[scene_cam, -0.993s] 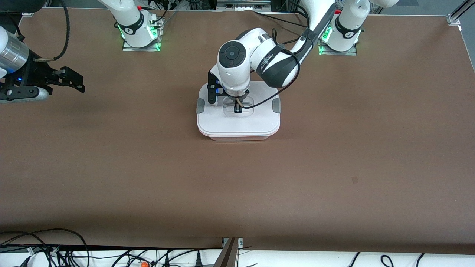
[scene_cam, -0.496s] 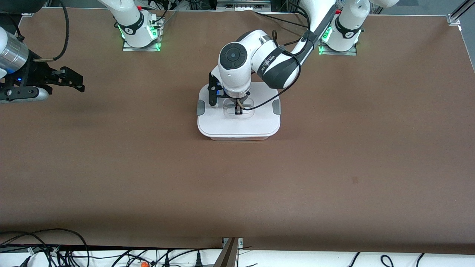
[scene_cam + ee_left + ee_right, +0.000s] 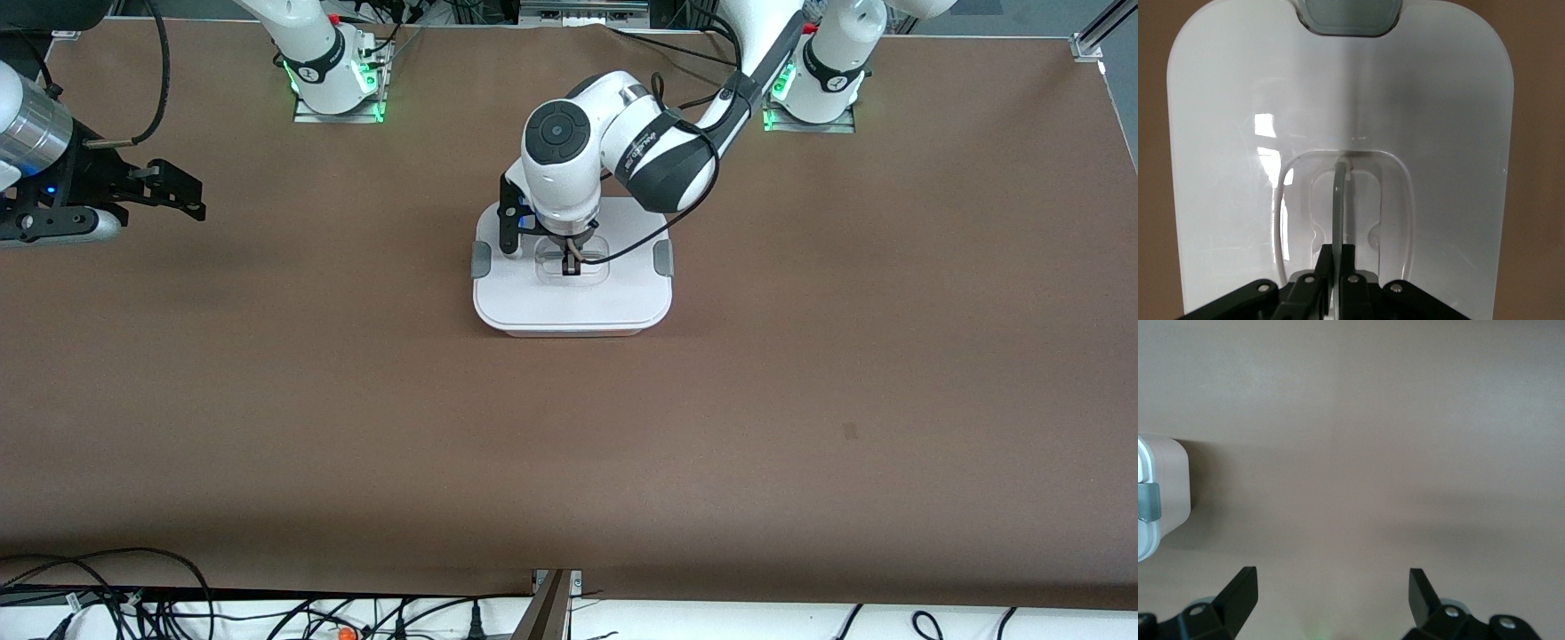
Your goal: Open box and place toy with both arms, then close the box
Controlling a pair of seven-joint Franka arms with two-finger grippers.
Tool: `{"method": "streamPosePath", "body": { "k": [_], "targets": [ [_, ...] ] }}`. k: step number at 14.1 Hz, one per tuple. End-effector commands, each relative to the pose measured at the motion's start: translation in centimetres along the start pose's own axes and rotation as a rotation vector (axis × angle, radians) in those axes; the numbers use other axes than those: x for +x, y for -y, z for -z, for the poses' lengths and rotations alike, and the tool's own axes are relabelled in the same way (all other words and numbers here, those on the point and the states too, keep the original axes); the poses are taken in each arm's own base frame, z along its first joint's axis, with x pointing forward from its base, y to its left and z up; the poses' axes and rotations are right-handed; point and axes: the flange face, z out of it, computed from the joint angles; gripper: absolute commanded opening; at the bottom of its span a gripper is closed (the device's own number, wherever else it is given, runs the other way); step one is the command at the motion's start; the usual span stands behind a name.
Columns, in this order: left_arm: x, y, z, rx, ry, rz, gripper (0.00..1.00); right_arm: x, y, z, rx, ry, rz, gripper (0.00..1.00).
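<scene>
On table, lidded box (image 3: 569, 307), left hand (image 3: 570, 264) gripping handle (image 3: 1339, 200)

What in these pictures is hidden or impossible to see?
- Toy: in no view; the white lid covers the box, so whether it is inside cannot be told.
- Left tool: front view, the arm's wrist hides most of it; the left wrist view shows it shut on the lid handle.
- Right tool: front view, its arm is cut off at the edge.
- Box in the right wrist view: only one corner and a grey clip show.
</scene>
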Motion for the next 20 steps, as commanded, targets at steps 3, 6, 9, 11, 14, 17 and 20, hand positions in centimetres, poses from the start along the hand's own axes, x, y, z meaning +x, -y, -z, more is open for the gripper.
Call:
{"method": "streamPosePath", "body": {
  "k": [3, 6, 9, 11, 14, 17, 20],
  "targets": [
    [-3.1, 4.3, 5.3, 0.029, -0.075, 0.105, 1.00, 0.0, -0.1, 0.5, -0.007, 0.010, 0.007, 1.00],
    [-8.0, 6.1, 9.0, -0.033, -0.063, 0.185, 1.00, 0.0, -0.2, 0.5, -0.007, 0.010, 0.007, 1.00],
    [-17.1, 10.7, 14.1, -0.052, -0.056, 0.318, 1.00, 0.0, -0.2, 0.5, -0.007, 0.012, 0.007, 1.00],
    [-22.1, 13.4, 18.1, -0.007, -0.092, 0.390, 1.00, -0.1, -0.2, 0.6, -0.007, 0.010, 0.007, 1.00],
    [-28.7, 16.4, 21.4, 0.053, -0.140, 0.499, 1.00, 0.0, -0.1, 0.6, -0.007, 0.010, 0.008, 1.00],
    [-34.7, 18.3, 21.6, 0.058, -0.129, 0.615, 1.00, -0.1, 0.1, 0.6, -0.007, 0.012, 0.011, 1.00],
    [-40.6, 19.4, 21.2, 0.020, -0.115, 0.776, 1.00, -0.1, 0.2, 0.6, -0.007, 0.012, 0.013, 1.00]
  ]
}}
